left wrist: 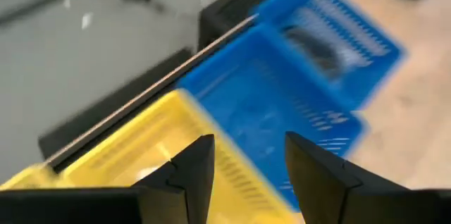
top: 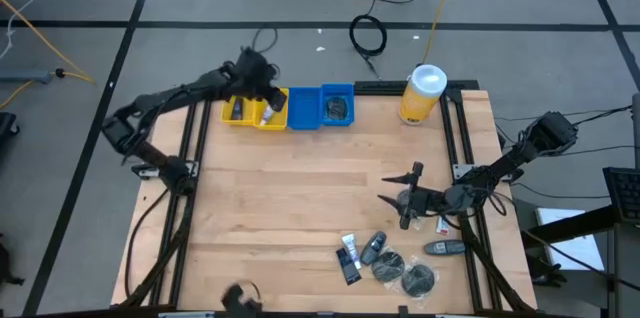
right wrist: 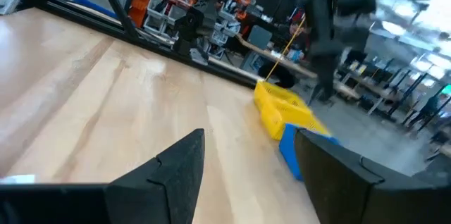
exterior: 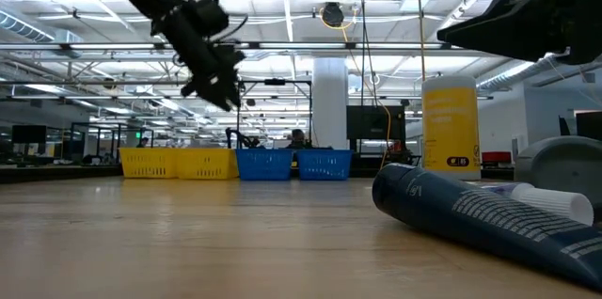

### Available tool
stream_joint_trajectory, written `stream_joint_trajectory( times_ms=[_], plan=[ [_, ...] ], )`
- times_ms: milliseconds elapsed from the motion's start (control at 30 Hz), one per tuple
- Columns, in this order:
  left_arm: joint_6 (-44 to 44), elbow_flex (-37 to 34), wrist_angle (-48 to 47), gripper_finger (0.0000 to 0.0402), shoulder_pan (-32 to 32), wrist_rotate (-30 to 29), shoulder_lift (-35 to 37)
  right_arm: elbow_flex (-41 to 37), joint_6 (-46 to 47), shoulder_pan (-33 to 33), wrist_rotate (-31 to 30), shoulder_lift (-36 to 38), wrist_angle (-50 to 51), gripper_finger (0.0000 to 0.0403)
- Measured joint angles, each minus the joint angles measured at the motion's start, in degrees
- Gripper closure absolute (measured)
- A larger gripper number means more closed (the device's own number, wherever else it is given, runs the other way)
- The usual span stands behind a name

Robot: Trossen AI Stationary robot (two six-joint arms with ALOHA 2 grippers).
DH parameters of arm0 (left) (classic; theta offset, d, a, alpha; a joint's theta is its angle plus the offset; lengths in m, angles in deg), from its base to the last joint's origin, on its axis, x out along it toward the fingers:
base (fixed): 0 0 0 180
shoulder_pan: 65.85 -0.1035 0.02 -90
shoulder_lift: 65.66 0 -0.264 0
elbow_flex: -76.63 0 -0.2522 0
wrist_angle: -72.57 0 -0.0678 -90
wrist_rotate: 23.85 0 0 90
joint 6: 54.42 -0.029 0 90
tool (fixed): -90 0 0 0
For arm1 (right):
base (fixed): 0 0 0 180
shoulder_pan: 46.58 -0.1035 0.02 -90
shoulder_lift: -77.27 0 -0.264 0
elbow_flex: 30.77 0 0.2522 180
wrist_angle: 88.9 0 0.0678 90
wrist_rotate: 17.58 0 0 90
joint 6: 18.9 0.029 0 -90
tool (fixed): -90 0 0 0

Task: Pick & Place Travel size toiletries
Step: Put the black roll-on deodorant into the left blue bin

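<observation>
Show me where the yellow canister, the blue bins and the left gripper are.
yellow canister [top: 424,92], high view, on its white lid.
blue bins [top: 306,109], high view, on the floor of the left one of the two.
left gripper [left wrist: 243,164], left wrist view, midway between its two dark fingertips.

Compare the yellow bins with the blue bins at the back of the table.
Colour: the yellow bins are yellow, the blue bins blue.
Place: the yellow bins sit nearer the table's left edge, the blue ones nearer the canister.
Contents: a white tube lies in a yellow bin; dark items lie in a blue one.
The left hand hangs over the yellow bins, not the blue.
Both pairs are small mesh-walled bins, side by side.
</observation>
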Motion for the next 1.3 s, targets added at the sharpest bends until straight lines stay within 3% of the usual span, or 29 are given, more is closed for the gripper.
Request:
stream_joint_trajectory(
  times_ms=[133,367,500,600,733,833,1067,1300],
  plan=[
    [0.23,-5.73,11.43,0.0243,12.99,-7.35,2.55,0.00,7.81,0.64,6.02,0.00,3.68,0.0193],
    [-0.53,-18.58,45.51,0.0258,37.54,-13.85,-0.43,0.00,17.40,4.01,23.85,-0.02,9.62,0.0188],
    [-4.41,-21.03,58.90,0.0259,48.43,-15.46,-4.70,0.00,25.01,5.67,36.74,-0.02,13.45,0.0157],
    [-7.72,-21.12,65.17,0.0258,53.64,-19.10,-8.77,0.01,29.85,6.53,42.03,-0.42,15.33,0.0119],
    [-12.20,-21.00,74.01,0.0258,55.91,-25.74,-13.73,0.91,31.42,6.99,46.44,-4.24,18.16,0.0074],
    [-11.26,-20.68,74.71,0.0259,55.01,-27.46,-15.87,2.65,30.69,6.99,49.88,-9.49,17.90,0.0062],
    [-3.74,-20.23,73.70,0.0258,51.73,-27.28,-18.36,6.03,26.23,7.29,52.37,-20.52,17.32,0.0071],
    [-2.47,-20.25,74.07,0.0259,51.18,-25.42,-18.31,6.36,25.84,10.27,53.41,-25.50,11.95,0.0090]
  ],
)
